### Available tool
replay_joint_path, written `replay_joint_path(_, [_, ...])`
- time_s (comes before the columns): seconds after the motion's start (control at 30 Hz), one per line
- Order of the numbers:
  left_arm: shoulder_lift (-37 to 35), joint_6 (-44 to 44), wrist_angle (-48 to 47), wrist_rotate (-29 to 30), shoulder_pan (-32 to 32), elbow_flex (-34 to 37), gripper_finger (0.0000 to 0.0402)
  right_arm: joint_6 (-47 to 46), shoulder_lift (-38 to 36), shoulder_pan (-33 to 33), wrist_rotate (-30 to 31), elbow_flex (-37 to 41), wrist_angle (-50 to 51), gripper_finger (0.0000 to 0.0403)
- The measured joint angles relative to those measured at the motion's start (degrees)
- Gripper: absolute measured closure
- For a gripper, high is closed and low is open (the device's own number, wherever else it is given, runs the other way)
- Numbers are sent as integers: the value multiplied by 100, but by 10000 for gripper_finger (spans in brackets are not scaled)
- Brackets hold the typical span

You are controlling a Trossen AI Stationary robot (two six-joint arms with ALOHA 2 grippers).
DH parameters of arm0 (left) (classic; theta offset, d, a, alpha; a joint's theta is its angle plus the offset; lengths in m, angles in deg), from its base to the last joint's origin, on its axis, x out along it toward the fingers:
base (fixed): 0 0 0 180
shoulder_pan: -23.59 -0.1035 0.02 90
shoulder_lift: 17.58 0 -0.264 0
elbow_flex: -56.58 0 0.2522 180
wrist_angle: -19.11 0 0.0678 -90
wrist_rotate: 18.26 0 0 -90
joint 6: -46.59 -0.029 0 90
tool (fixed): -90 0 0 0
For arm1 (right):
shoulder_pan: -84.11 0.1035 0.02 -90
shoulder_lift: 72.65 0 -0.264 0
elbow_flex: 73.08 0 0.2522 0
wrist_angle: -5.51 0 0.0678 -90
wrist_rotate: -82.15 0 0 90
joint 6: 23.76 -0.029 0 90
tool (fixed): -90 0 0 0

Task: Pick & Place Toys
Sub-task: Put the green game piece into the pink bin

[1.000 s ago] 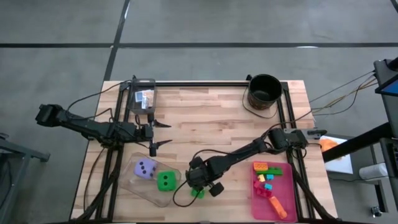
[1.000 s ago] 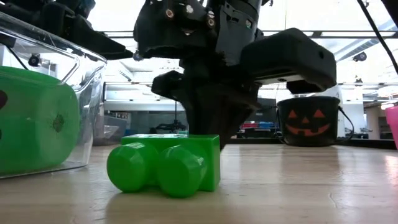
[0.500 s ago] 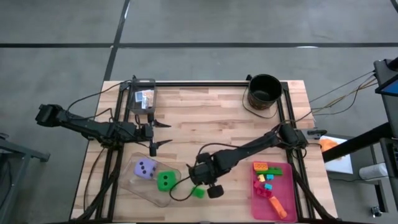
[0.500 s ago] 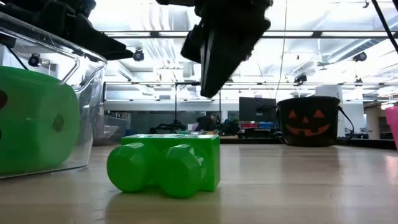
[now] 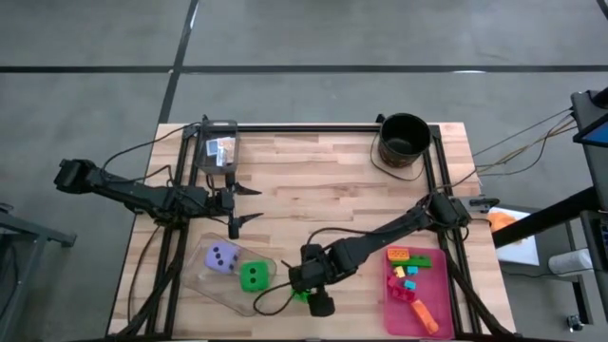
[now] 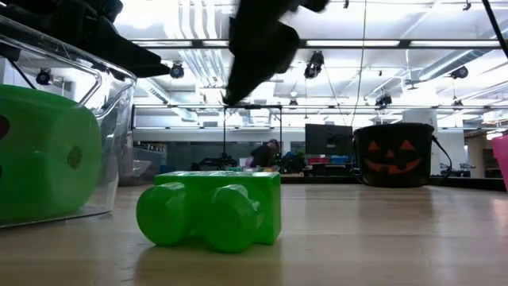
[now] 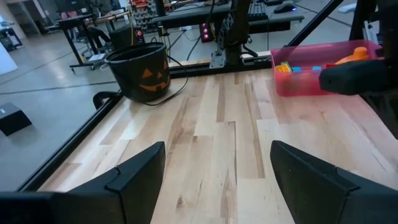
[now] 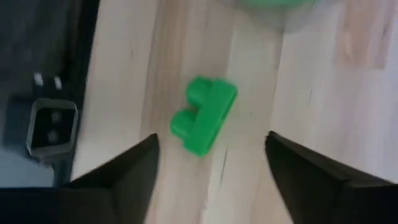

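So your right gripper (image 8: 208, 171) is hanging right above the green brick (image 8: 203, 115) with its fingers spread apart, nothing in them. The brick lies flat on the wooden table (image 5: 323, 180) near the front edge, just beside the clear container (image 5: 214, 280) that holds the purple die (image 5: 222, 256) and the green die (image 5: 253, 276). You've got more small bricks piled in the pink tray (image 5: 415, 318) off to the right, well apart from this one. Your left gripper (image 5: 243, 204) is parked over the left part of the table, fingers apart and empty too. The black bucket (image 5: 404, 139) sits at the far right corner.
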Motion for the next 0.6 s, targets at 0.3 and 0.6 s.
replay_joint_path(0.3, [0, -4, 5, 0, 0, 0, 110, -698, 170, 11, 377, 22, -678, 16])
replay_joint_path(0.6, [2, -12, -56, 0, 0, 2, 110, -1276, 683, 27, 404, -2, -897, 14])
